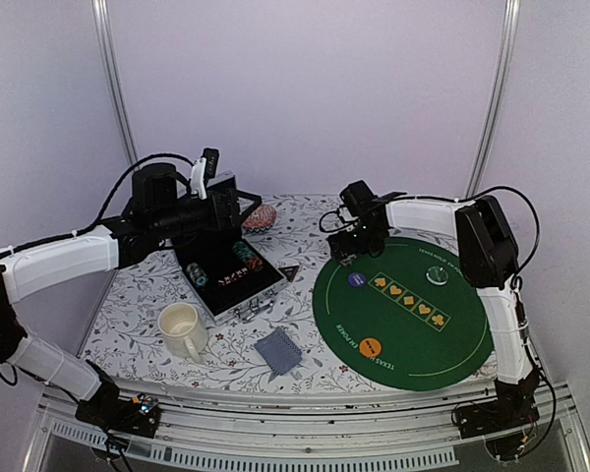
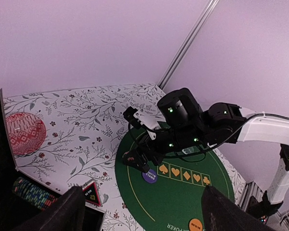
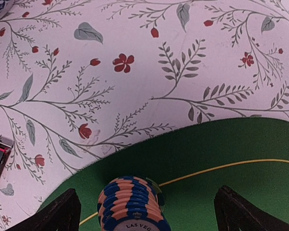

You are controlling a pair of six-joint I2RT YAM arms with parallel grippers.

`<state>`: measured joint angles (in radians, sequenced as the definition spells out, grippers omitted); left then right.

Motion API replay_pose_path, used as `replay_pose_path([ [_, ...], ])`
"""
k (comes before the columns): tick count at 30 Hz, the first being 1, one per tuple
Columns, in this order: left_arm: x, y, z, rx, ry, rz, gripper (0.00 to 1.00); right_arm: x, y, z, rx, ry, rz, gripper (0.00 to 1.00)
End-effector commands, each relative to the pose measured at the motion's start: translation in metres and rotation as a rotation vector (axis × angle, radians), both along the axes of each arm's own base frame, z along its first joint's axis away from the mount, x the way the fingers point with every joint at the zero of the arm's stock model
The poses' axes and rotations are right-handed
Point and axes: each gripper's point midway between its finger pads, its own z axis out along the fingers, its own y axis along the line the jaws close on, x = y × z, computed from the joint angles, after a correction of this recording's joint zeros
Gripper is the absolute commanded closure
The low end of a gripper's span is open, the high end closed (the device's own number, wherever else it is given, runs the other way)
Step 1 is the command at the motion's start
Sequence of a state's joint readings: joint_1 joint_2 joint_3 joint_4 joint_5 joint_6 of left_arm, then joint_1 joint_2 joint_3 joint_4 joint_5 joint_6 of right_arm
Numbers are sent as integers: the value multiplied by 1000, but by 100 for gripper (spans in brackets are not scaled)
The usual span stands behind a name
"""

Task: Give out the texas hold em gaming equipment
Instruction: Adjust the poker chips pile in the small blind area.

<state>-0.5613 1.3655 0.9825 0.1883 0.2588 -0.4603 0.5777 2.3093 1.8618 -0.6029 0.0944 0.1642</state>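
Because the right gripper (image 3: 149, 214) stood released on either side of the chip stack (image 3: 130, 202) at the edge of the green mat (image 3: 221, 144), a crooked lift could have clipped and toppled it onto the flowered surface (image 3: 135, 96). The left gripper (image 2: 143, 214) hung released too, holding nothing.

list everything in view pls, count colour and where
mat: 1, green, right half of table
purple disc, orange disc, clear disc: 1 each, on mat
chip stack: 1, orange-blue, mat's far-left edge
case: 1, silver-black, open, left of centre
chips: several, mixed colours, in case
marker: 1, black-red triangle, right of case
cards: 1 deck, grey-blue, front centre
mug: 1, cream, front left
round thing: 1, pink patterned, behind case
left gripper: open, empty, over case
right gripper: open, astride chip stack
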Motion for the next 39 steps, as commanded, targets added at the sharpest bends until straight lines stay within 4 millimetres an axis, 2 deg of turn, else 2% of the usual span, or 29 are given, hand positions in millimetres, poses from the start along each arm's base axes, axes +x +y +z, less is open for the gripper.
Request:
replay_pose_path([
  [1, 2, 1, -10, 21, 9, -9, 14, -2, 4, -23, -28, 42, 5, 4],
  [11, 3, -1, -14, 24, 20, -19, 14, -11, 7, -42, -83, 75, 21, 16],
  [24, 5, 7, -12, 31, 13, -5, 14, -10, 0, -47, -135, 89, -1, 72],
  [26, 6, 7, -13, 30, 16, -4, 14, -11, 0, -47, -132, 92, 3, 76],
  [28, 6, 6, -14, 29, 19, -5, 14, -11, 0, -47, -132, 92, 7, 73],
  [30, 6, 6, -14, 29, 20, -6, 14, -12, 0, -47, -131, 94, 10, 65],
  [32, 7, 7, -15, 30, 21, -4, 14, -13, 3, -46, -119, 99, 17, 47],
  [33, 6, 7, -16, 31, 21, -5, 14, -13, 4, -45, -112, 100, 21, 33],
  [35, 7, 6, -16, 38, 23, -10, 14, -13, 6, -39, -99, 95, 27, 19],
  [36, 7, 6, -18, 43, 28, -12, 14, -12, 7, -34, -91, 87, 29, 5],
  [37, 7, 5, -19, 49, 32, -13, 14, -11, 8, -28, -84, 77, 31, 0],
  [39, 7, 5, -21, 64, 44, -15, 15, -9, 11, -14, -71, 54, 39, 1],
])
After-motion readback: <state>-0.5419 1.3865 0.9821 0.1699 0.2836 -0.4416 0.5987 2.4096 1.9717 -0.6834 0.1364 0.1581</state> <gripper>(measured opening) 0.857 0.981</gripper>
